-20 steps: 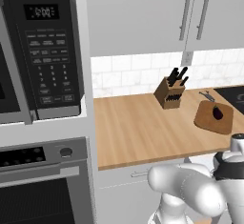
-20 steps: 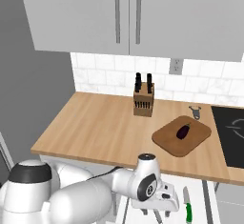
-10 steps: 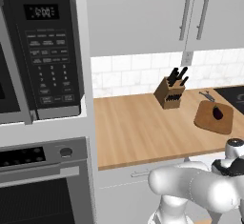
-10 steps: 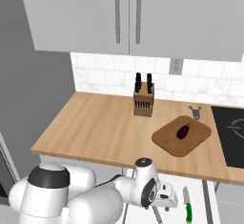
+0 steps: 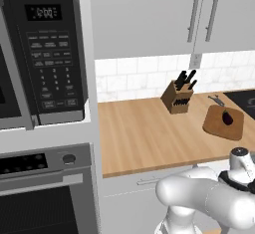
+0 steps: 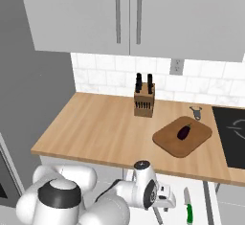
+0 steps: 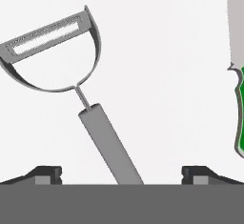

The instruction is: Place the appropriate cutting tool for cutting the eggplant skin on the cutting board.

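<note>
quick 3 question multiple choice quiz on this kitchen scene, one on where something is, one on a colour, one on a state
1. Where does the eggplant lie?
A. on the cutting board
B. beside the knife block
C. on the stovetop

2. What colour is the handle of the knife next to the peeler?
A. red
B. green
C. yellow

3. How do the jaws of the gripper stand?
A. shut on the peeler
B. shut on the knife
C. open, with the peeler's handle between the fingertips

Key: 1 A, the dark vegetable rests on the brown board. 2 B, the hand view shows a green handle. 3 C, the fingertips stand wide apart, clear of the grey handle.
</note>
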You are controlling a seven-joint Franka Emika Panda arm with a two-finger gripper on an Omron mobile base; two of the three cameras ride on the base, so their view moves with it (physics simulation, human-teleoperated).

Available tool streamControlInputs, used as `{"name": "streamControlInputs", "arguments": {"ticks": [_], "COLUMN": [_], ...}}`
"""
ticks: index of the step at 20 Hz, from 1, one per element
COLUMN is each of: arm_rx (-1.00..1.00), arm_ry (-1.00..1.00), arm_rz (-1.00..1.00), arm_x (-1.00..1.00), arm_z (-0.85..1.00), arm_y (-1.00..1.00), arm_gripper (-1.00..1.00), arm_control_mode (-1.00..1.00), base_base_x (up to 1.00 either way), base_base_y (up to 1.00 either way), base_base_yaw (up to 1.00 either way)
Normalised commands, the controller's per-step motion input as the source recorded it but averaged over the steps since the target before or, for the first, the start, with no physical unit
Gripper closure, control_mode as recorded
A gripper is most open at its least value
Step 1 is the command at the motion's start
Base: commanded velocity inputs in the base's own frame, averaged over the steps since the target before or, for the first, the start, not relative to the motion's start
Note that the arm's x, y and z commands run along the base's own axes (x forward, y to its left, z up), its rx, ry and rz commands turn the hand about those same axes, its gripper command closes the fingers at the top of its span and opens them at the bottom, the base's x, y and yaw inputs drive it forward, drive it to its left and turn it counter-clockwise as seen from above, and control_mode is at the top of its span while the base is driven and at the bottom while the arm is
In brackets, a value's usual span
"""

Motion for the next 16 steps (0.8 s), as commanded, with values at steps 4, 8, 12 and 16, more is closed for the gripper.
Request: {"name": "streamControlInputs", "arguments": {"ticks": [4,8,12,16], "arm_rx": [0.00,0.00,0.00,0.00], "arm_ry": [0.07,0.10,0.04,0.03], "arm_rz": [0.02,0.03,0.05,0.06], "arm_x": [0.00,0.00,0.01,-0.05], "arm_z": [-0.33,-0.42,-0.50,-0.50], "arm_y": [0.00,0.00,-0.02,0.00], "arm_gripper": [-1.00,-1.00,-1.00,1.00], "arm_control_mode": [-1.00,-1.00,-1.00,-1.00], "base_base_x": [0.00,0.00,0.00,0.00], "base_base_y": [0.00,0.00,0.00,0.00], "base_base_yaw": [0.00,0.00,0.00,0.00]}}
